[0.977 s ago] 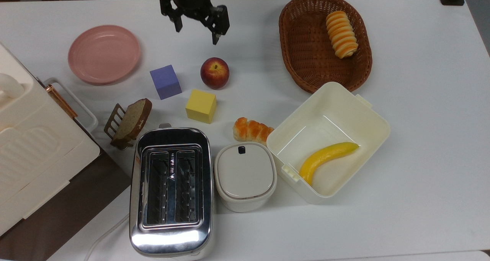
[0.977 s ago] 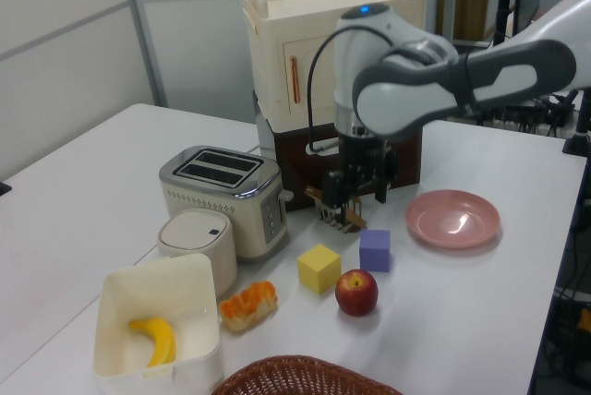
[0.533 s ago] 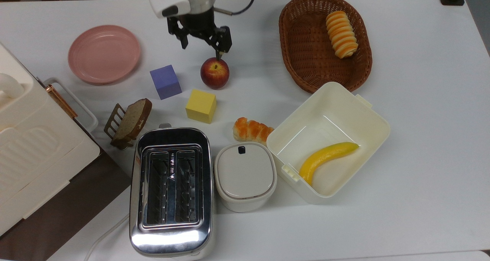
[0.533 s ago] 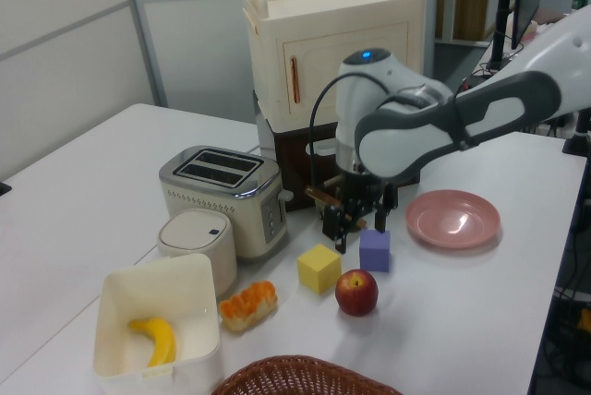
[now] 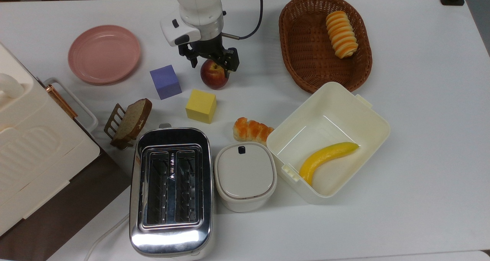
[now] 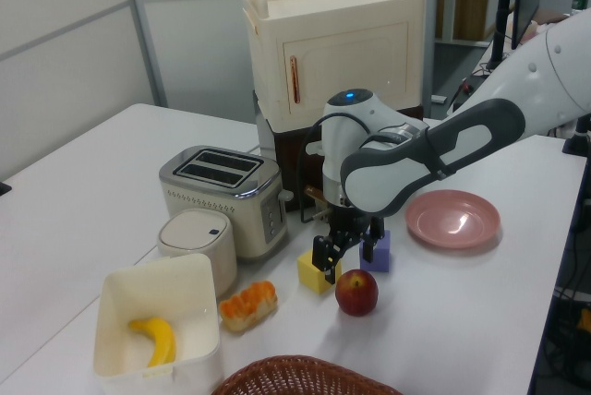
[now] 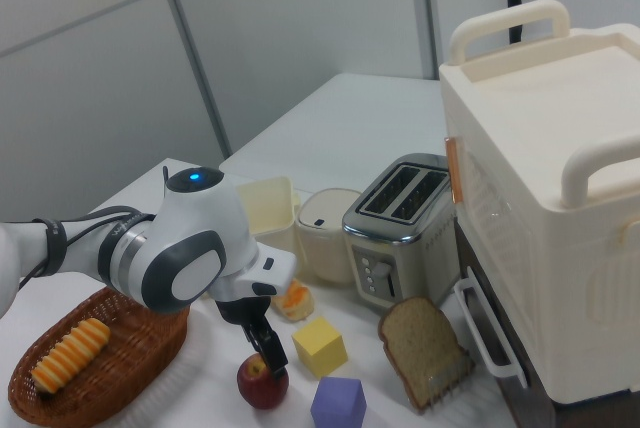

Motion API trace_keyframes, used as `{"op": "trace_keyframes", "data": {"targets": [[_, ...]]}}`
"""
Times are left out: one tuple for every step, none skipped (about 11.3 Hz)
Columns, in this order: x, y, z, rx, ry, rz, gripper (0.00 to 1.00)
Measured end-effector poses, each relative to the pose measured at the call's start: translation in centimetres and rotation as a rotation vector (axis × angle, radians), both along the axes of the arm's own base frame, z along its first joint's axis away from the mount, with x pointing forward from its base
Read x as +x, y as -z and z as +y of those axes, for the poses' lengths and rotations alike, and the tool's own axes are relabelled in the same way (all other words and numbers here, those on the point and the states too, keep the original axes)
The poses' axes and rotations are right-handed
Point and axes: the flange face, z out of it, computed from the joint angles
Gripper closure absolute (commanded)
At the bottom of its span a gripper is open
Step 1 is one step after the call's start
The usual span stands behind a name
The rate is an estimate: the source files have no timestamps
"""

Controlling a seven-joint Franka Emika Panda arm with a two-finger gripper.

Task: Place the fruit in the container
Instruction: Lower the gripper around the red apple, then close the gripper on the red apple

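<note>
The apple (image 5: 213, 75) rests on the white table (image 5: 421, 100), at about 11 o'clock from the cream box (image 5: 377, 117) in the top view and well apart from it. The gripper (image 5: 213, 64) hangs directly over the apple with its fingers spread, one on each side of the fruit; nothing is gripped yet.

Step in hand: securing the apple.
1. Lower until the fingers reach the apple's widest girth.
2. Keep the stem dimple centred between the fingers; an off-centre squeeze may roll the round fruit away.
3. Avoid the yellow block (image 5: 201, 106) at 7 o'clock and the purple block (image 5: 165, 82) at 9 o'clock.
4. Close gently, then lift straight up.

The box already holds a banana (image 5: 325, 156); aim for bare floor beside it.
</note>
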Motion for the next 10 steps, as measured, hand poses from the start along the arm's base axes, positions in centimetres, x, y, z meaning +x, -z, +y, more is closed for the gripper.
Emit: {"op": "trace_keyframes", "data": {"targets": [[0.0,0.2,0.5,0.002,-0.009,0.003,0.00],[0.0,0.5,0.9,0.003,-0.017,0.006,0.00],[0.0,0.6,1.2,0.004,-0.021,0.009,0.00],[0.0,0.7,1.2,0.005,-0.021,0.011,0.00],[0.0,0.9,1.2,0.005,-0.021,0.013,0.00],[0.0,1.1,1.2,0.006,-0.021,0.018,0.00],[-0.1,1.4,1.2,0.006,-0.021,0.025,0.00],[-0.1,1.8,1.2,0.007,-0.021,0.031,0.00],[-0.2,2.1,1.2,0.008,-0.021,0.037,0.00],[-0.2,2.3,1.2,0.009,-0.021,0.042,0.00]]}}
